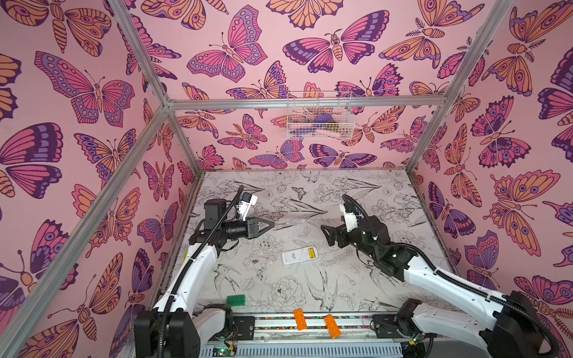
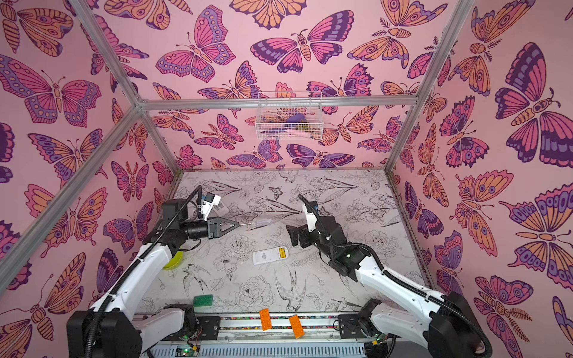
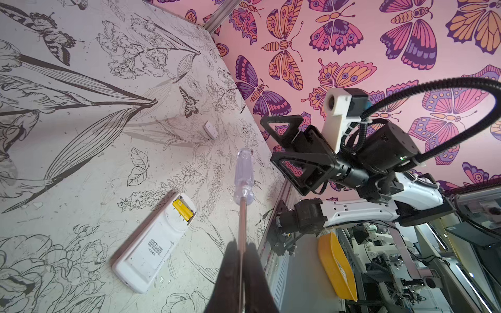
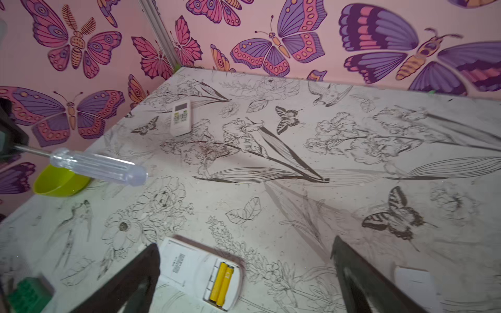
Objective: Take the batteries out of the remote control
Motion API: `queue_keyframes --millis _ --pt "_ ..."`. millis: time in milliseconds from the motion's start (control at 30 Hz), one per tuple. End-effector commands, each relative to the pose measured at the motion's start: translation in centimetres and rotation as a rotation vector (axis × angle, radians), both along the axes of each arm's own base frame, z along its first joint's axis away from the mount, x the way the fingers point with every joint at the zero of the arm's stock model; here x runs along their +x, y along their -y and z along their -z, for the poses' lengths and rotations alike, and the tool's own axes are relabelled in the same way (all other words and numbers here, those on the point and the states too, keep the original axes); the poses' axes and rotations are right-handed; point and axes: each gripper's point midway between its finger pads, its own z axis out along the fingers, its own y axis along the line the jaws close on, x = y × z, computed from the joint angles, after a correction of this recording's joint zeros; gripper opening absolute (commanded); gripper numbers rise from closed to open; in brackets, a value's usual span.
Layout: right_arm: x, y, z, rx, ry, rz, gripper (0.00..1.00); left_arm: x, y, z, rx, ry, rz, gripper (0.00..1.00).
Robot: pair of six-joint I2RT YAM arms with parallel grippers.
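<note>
Sitting in remote [image 4: 184, 268] bay, yellow batts [image 4: 222, 281]; screwdriver [image 4: 100, 166] well apart.

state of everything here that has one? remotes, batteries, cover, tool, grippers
near remote, face down, battery compartment open
batteries, two yellow ones seated in that compartment
cover, off, lying loose
far remote, face up, compartment hidden
screwdriver, held by its shaft, in the air
left gripper, shut on screwdriver
right gripper, open, empty
</note>
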Motion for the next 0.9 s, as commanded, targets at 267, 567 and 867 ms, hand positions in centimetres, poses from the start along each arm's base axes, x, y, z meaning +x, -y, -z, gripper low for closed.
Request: queue_keyframes --millis 267,567,867 --pt "1.5 -5.4 -3.4 0.539 -0.314 -0.159 0.99 -0.6 0.4 -2.1 -0.061 0.072 0.059 0.0" --pt "1.9 -7.4 -6.2 0.848 -0.409 -0.336 0.94 -0.1 0.7 -2.6 -0.126 0.045 0.052 0.0" --pt "1.7 -9.5 -5.9 0.962 -0.46 -0.455 0.83 -0.1 1.3 -2.0 -0.15 0.038 0.068 0.0"
